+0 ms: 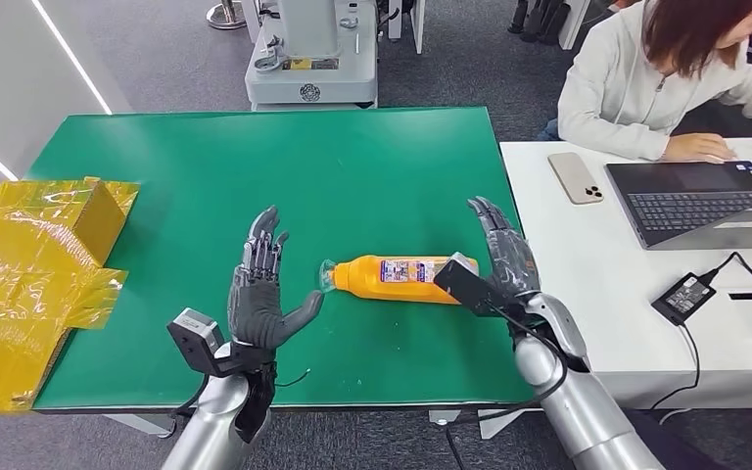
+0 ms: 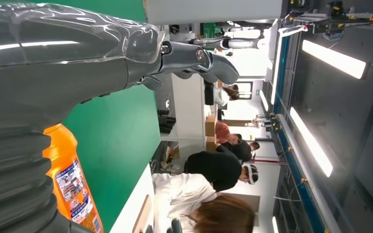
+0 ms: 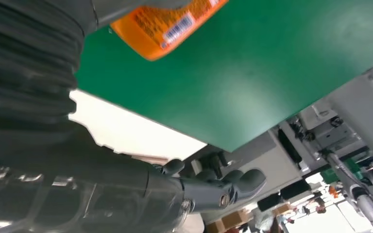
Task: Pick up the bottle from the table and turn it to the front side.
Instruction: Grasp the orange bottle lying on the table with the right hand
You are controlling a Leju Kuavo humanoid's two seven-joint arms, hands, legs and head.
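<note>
From the head view, an orange bottle [image 1: 399, 278] lies on its side on the green worktop [image 1: 352, 176], its clear cap end toward the left hand [image 1: 259, 294] and its base toward the right hand [image 1: 507, 259]. The left hand stands palm-in just beside the cap, fingers [image 1: 260, 245] spread and released, the thumb reaching toward the cap without plainly touching it. The right hand stands at the bottle's base end, fingers extended and released, holding nothing; the wrist camera block hides whether the palm touches the bottle. A cardboard box covered in yellow tape sits at the worktop's left edge. A white desk [image 1: 597, 294] adjoins on the right, carrying a phone [image 1: 576, 177], a laptop [image 1: 700, 201] and a power adapter [image 1: 683, 297], with a person [image 1: 666, 73] seated at it. In the left wrist view, the bottle [image 2: 73, 182] with its printed label lies on the green surface near the hand's ribbed cover, and the fingers stick out free of it. In the right wrist view, the bottle's [image 3: 167, 24] end shows beside the hand's cover, while the dark fingers [image 3: 223, 187] extend away, grasping nothing.
</note>
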